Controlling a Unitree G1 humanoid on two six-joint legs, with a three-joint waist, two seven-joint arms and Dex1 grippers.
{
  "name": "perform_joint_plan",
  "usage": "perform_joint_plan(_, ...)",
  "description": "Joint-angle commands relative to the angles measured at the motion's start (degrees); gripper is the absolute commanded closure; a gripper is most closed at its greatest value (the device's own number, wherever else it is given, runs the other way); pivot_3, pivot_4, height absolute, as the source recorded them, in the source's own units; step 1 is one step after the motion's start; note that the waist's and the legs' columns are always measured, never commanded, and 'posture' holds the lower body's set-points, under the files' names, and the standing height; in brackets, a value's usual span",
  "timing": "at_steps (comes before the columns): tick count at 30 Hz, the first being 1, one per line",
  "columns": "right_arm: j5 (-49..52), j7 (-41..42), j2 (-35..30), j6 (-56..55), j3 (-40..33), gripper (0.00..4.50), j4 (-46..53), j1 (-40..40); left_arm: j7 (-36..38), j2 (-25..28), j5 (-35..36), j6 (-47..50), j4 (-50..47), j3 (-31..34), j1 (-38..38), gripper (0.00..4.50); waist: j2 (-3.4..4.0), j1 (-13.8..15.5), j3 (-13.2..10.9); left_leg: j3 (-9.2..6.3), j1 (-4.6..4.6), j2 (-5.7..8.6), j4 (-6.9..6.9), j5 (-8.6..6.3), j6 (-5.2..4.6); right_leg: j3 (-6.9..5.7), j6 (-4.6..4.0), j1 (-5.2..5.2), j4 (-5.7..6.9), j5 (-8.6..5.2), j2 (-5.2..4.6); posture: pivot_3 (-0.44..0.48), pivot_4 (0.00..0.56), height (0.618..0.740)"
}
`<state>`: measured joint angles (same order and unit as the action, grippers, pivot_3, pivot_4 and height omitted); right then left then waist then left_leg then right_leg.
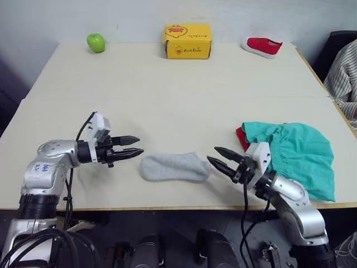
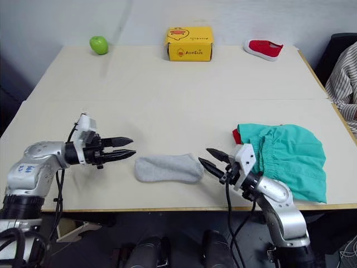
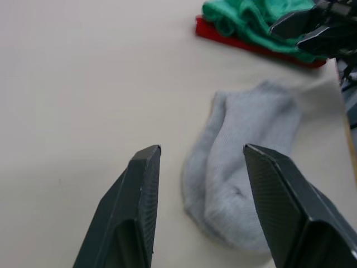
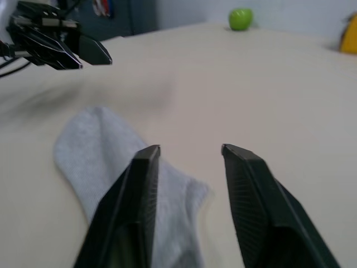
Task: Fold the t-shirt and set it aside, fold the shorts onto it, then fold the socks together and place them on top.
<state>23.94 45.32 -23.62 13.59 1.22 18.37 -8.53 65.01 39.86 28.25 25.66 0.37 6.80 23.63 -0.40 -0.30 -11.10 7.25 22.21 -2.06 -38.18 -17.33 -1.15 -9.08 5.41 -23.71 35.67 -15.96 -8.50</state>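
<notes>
The light grey socks lie flat, one on the other, near the table's front edge between my two grippers. My left gripper is open, its tips just left of the socks' end and apart from it. My right gripper is open too, just right of the socks' other end. The teal-green shorts lie bunched at the front right, on top of the red t-shirt, of which a small corner shows. Both also appear in the left wrist view: socks, shorts, t-shirt.
A green apple, a yellow box and a small red shoe stand along the far edge of the table. A person's striped sleeve shows at the right edge.
</notes>
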Motion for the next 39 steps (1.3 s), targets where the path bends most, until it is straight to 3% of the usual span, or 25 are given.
perform_joint_plan(1, -5.39, 0.55, 2.50, -3.59, 7.64, 3.95, -2.46, -3.27, -2.42, -3.55, -0.72, -3.28, -6.49, -2.75, -2.70, 3.30, -0.01, 0.12, 0.01, -0.01, -0.03, 0.02, 0.00, 0.00, -0.01, 0.00, 0.00, 0.03, 0.00, 0.00, -0.01, 0.000, 0.150, 0.740)
perform_joint_plan(3, -9.23, 0.30, 3.66, -6.01, 11.34, 4.50, -5.53, -4.54, -5.49, -6.03, -3.11, -4.79, -7.09, -4.54, -3.74, 3.94, -0.01, 0.21, 0.01, -0.01, -0.02, 0.04, 0.00, 0.00, -0.01, -0.01, 0.00, 0.03, 0.00, 0.00, -0.02, 0.000, 0.150, 0.740)
perform_joint_plan(5, -13.13, -0.89, 4.77, -8.66, 14.15, 4.50, -9.39, -5.28, -8.84, -9.60, -6.72, -8.15, -6.31, -7.72, -5.46, 4.49, -0.02, 0.23, 0.01, -0.03, 0.02, 0.09, -0.02, 0.00, -0.03, -0.03, 0.00, 0.03, 0.01, 0.00, -0.05, 0.000, 0.150, 0.740)
perform_joint_plan(10, -19.53, -5.57, 7.63, -15.36, 16.01, 4.50, -18.99, -5.95, -19.55, -15.57, -15.34, -13.04, -0.40, -10.73, -7.55, 4.49, -0.03, 0.09, 0.02, 0.01, 0.02, 0.15, -0.09, -0.02, -0.09, -0.02, 0.05, 0.04, 0.00, 0.03, -0.08, 0.000, 0.150, 0.740)
perform_joint_plan(15, -19.89, -7.03, 5.45, -17.34, 12.31, 4.50, -21.56, -5.19, -24.47, -16.31, -17.55, -13.32, 0.50, -9.99, -10.51, 4.49, -0.10, 0.00, 0.07, -0.01, -0.16, 0.03, -0.08, 0.00, -0.06, -0.01, 0.05, 0.18, 0.01, 0.03, -0.06, 0.000, 0.150, 0.740)
perform_joint_plan(18, -17.35, -5.69, 2.42, -16.68, 8.55, 4.50, -21.17, -4.14, -23.14, -15.73, -14.15, -14.58, -1.94, -7.78, -13.57, 4.49, -0.11, 0.01, 0.08, -0.01, -0.22, 0.03, -0.08, -0.03, -0.09, 0.02, 0.05, 0.23, -0.02, 0.03, -0.10, 0.000, 0.150, 0.740)
perform_joint_plan(21, -12.71, -2.23, 0.34, -15.18, 5.97, 4.50, -18.85, -3.77, -19.08, -16.04, -5.73, -14.08, -7.09, -3.84, -15.74, 4.49, -0.11, 0.03, 0.08, -0.03, -0.20, -0.03, -0.06, -0.05, -0.08, 0.02, 0.04, 0.22, -0.03, 0.02, -0.10, 0.000, 0.150, 0.740)
perform_joint_plan(24, -8.23, 2.35, -0.02, -14.11, 5.76, 4.50, -16.41, -5.40, -20.59, -15.87, 4.78, -6.61, -11.39, 3.12, -15.58, 4.49, -0.11, -0.01, 0.07, -0.06, -0.17, -0.06, -0.07, -0.04, -0.07, 0.01, 0.03, 0.21, -0.06, 0.02, -0.08, 0.000, 0.150, 0.740)
perform_joint_plan(27, -8.01, 5.96, 0.65, -14.28, 7.53, 4.50, -17.90, -9.80, -25.24, -13.10, 14.58, 3.09, -14.45, 10.82, -13.91, 3.90, -0.10, -0.38, 0.07, -0.12, -0.14, -0.09, -0.07, -0.04, -0.06, 0.05, 0.01, 0.20, -0.07, 0.02, -0.07, 0.000, 0.150, 0.740)
perform_joint_plan(30, -9.73, 8.05, 2.26, -14.89, 10.15, 4.50, -21.43, -13.71, -29.77, -7.20, 20.86, 17.29, -13.86, 14.34, -13.44, 2.93, -0.10, -0.81, 0.07, -0.18, -0.14, -0.09, -0.04, -0.02, -0.01, 0.03, 0.00, 0.21, 0.03, 0.01, -0.05, 0.000, 0.150, 0.740)
perform_joint_plan(35, -14.22, 9.56, 4.36, -19.73, 13.40, 4.50, -29.77, -17.13, -35.94, 1.49, 27.03, 43.02, -9.76, 12.93, -11.17, 1.25, -0.11, -1.09, 0.07, -0.28, -0.10, 0.06, 0.02, -0.02, -0.01, 0.00, 0.00, 0.21, 0.03, 0.01, -0.06, 0.000, 0.150, 0.740)
perform_joint_plan(38, -15.83, 9.34, 4.99, -20.94, 14.07, 4.50, -33.41, -18.18, -39.06, -0.40, 26.30, 48.11, -9.11, 10.17, -8.07, 0.33, -0.13, -0.95, 0.08, -0.30, -0.02, 0.21, -0.04, -0.05, -0.10, 0.02, 0.01, 0.21, 0.01, 0.02, -0.16, 0.000, 0.150, 0.740)
perform_joint_plan(39, -16.34, 9.60, 4.78, -21.14, 14.35, 4.50, -34.06, -18.19, -41.33, -2.72, 26.10, 50.02, -8.26, 9.64, -6.52, 0.33, -0.13, -0.92, 0.08, -0.30, -0.04, 0.23, -0.06, -0.06, -0.10, 0.02, 0.03, 0.24, 0.00, 0.03, -0.16, 0.000, 0.150, 0.740)
